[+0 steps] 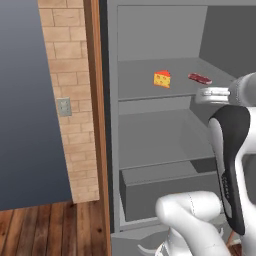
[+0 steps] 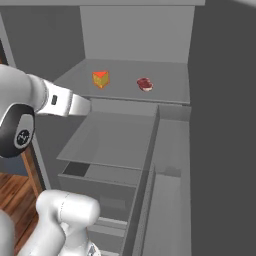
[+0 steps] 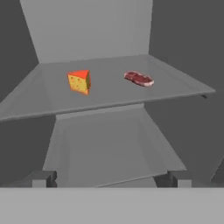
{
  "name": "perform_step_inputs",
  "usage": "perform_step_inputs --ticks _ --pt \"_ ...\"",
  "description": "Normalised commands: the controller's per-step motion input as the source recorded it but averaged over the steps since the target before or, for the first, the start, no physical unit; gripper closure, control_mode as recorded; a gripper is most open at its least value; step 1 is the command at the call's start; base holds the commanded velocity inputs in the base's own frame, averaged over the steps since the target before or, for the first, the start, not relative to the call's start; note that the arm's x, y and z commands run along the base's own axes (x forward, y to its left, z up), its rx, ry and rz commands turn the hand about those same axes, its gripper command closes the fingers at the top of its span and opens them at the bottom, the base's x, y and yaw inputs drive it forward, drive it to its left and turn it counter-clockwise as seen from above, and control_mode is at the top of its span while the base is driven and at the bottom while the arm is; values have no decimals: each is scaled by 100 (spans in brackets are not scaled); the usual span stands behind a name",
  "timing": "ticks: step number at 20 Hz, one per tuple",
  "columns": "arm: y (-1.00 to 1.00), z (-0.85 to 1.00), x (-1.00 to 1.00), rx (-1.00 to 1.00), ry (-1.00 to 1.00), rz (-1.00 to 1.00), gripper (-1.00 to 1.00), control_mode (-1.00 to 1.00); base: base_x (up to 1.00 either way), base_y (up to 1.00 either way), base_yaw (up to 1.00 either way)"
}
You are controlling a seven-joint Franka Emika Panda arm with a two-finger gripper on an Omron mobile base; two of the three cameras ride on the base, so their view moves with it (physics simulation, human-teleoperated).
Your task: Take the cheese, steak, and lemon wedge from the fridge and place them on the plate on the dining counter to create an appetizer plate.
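Room: brick wall (image 1: 67, 100) with a grey switch plate (image 1: 63, 106) to the left of the fridge, a dark blue-grey panel (image 1: 25, 100) nearer the camera, wood plank floor (image 1: 50, 230) below.
Surface: grey fridge (image 1: 112, 125) standing open — a wood-brown side panel (image 1: 95, 100) on its left, plain grey shelves, a grey drawer (image 1: 165, 192) at the bottom.
Upper shelf (image 3: 109, 94): carries the cheese and the steak, apart from each other, both set well back from the front edge.
Cheese (image 3: 79, 81): orange-yellow wedge, upright, on the left of that shelf.
Steak (image 3: 138, 78): flat red slab, right of the cheese.
Lemon wedge: I cannot pick it out on the shelves.
Lower shelf (image 3: 105, 153): bare, as far as the hand view reaches.
Gripper (image 3: 109, 179): fingers spread wide, nothing between them, out in front of the shelves and about level with the food.
Progress: early — judging by both items on the shelf and the claw unladen, no pick has been made.
Left to do: seize each of the three items, carry them to the plate on the dining counter.
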Motion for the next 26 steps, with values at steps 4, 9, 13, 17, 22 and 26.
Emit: perform_step_inputs --ticks 4,9,13,17,22,26 --pt "-23 11 0 20 0 0 -100 -100 0 0 0" --pt "-27 6 0 3 0 2 -100 -100 0 0 0" --pt "-2 0 5 -11 0 1 -100 -100 0 0 0" --pt "0 0 14 -19 0 2 -100 -100 0 0 0" --pt "-3 0 15 -14 0 4 -100 -100 0 0 0" --pt "-29 0 6 -1 4 5 -100 -100 0 0 0"
